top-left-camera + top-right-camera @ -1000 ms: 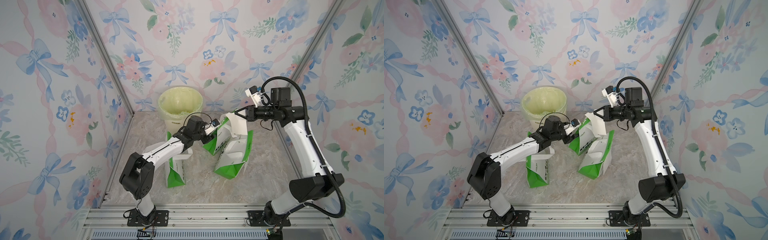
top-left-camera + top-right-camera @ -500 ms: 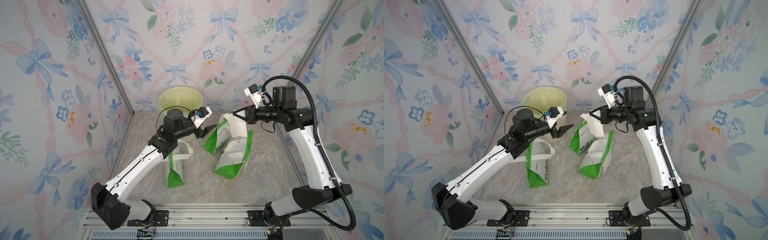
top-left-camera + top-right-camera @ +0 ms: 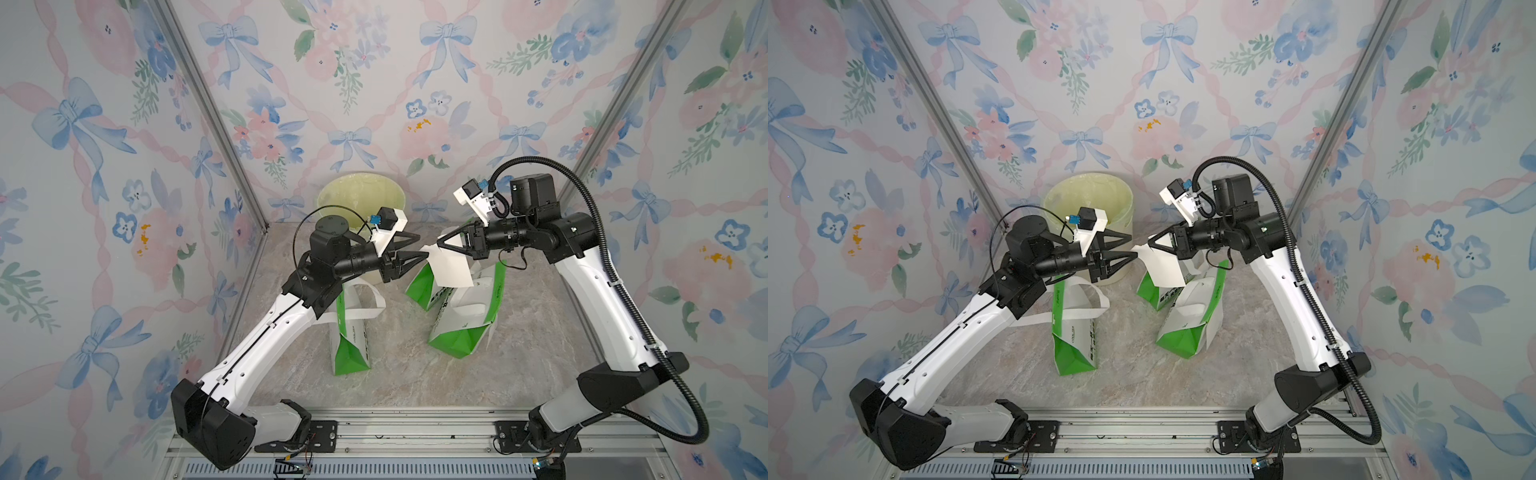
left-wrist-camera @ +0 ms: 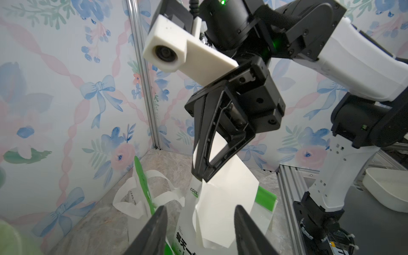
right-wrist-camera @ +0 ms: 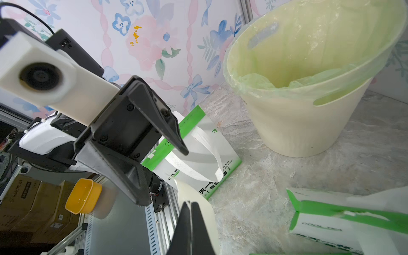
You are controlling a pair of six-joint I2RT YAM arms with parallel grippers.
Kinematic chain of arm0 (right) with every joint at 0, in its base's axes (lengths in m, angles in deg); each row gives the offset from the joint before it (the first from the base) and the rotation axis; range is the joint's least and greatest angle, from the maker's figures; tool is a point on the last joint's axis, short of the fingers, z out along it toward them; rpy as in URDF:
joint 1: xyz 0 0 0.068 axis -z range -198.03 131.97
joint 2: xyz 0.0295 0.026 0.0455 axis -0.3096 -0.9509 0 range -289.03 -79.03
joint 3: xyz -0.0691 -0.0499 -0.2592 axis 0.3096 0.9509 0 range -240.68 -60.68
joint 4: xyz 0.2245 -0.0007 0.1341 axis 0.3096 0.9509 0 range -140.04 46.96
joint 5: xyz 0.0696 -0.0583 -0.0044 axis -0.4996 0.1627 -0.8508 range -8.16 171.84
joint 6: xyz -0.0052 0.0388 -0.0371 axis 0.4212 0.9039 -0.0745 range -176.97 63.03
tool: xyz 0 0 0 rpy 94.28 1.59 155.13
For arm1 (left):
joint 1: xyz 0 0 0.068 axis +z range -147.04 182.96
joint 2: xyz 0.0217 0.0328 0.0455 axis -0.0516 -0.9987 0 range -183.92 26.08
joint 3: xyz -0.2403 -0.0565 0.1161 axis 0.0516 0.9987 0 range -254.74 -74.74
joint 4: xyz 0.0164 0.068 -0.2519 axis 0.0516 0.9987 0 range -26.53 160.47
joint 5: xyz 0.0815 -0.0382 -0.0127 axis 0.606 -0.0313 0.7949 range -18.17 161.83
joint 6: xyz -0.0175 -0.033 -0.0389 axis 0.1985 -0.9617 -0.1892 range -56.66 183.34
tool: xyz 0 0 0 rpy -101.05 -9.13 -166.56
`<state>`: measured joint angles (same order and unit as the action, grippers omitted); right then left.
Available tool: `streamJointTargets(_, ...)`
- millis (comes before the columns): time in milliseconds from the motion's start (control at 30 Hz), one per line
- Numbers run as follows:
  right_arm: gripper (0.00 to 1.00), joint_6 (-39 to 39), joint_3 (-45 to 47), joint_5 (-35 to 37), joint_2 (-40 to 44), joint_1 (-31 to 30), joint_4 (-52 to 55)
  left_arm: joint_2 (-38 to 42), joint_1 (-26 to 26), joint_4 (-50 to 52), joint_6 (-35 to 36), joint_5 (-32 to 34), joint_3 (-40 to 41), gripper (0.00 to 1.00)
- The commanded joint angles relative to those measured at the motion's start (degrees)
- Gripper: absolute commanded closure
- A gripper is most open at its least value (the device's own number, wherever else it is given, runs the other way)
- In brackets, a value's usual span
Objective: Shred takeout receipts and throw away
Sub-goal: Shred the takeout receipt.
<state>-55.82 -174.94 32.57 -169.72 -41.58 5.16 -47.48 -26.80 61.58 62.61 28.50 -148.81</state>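
White paper: one takeout receipt (image 3: 451,269) hangs pinched by an upper corner in the right gripper (image 3: 439,245), jaws pressed together on it with no gap showing. In the right wrist view its fingers (image 5: 199,234) meet flat over the sheet. The rest of the slip droops loose below and behind those fingertips, its lower edge curled and off the floor. The left gripper (image 3: 421,248) faces it tip to tip, jaws parted about halfway, gripping nothing. In both top views the receipt's near corner sits right at the left fingertips. In the left wrist view the slip's lower edge falls within the gap between the two left fingers (image 4: 154,234); whether paper and finger touch, cannot tell. Only a narrow slot of air separates the two sets of fingertips. Directly under the receipt and the right fingers lies a tipped bag (image 3: 465,328), green and white, with a second bag (image 3: 419,286) leaning just behind it. A third bag (image 3: 347,353) stands beneath the left wrist, loop handles up and close under the arm. A strip of bare marble-look floor (image 3: 399,374) shows below the fingertips, between the bags. Behind the left fingers stands the pale bin (image 3: 361,191) with its green liner, mouth open and rim near the upper left finger.
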Motion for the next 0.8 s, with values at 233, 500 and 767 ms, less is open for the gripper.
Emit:
streamJointTargets(233, 1.0, 1.6, 0.0, -2.95, -1.48, -1.35, -2.42, -1.45, 1.17, -3.3, -3.07, -3.6, 0.95, 0.7)
streamJointTargets(500, 1.0, 2.67, -0.12, -3.46, -2.41, -1.63, -4.48, -2.77, 1.4, -4.0, -3.52, -5.34, 0.66, 0.83)
streamJointTargets(767, 1.0, 4.82, -0.02, -2.83, -3.35, -1.6, -6.9, -2.52, 1.54, -4.46, -2.83, -3.58, 0.39, 1.0)
